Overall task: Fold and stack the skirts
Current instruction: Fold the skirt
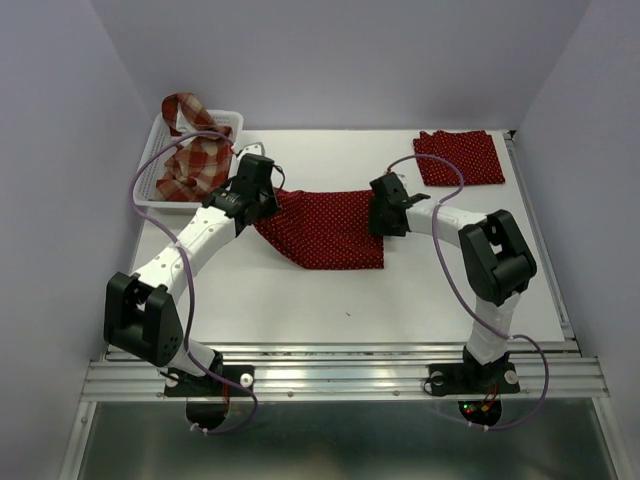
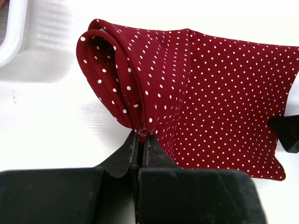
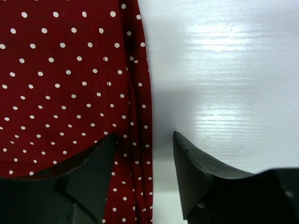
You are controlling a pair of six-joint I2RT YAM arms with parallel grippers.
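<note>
My left gripper (image 2: 141,137) is shut tight on a bunched corner of the dark red dotted skirt (image 1: 325,228). It holds that bit up off the white table (image 1: 300,300). The rest of the skirt lies flat in the middle. My right gripper (image 3: 145,135) is open over the skirt's right edge. One finger (image 3: 79,172) is above the cloth and the other finger (image 3: 196,172) is above bare table, with the hem between them. A folded dotted skirt (image 1: 460,157) lies at the far right. The plaid skirt (image 1: 195,160) hangs out of the white basket (image 1: 225,119).
</note>
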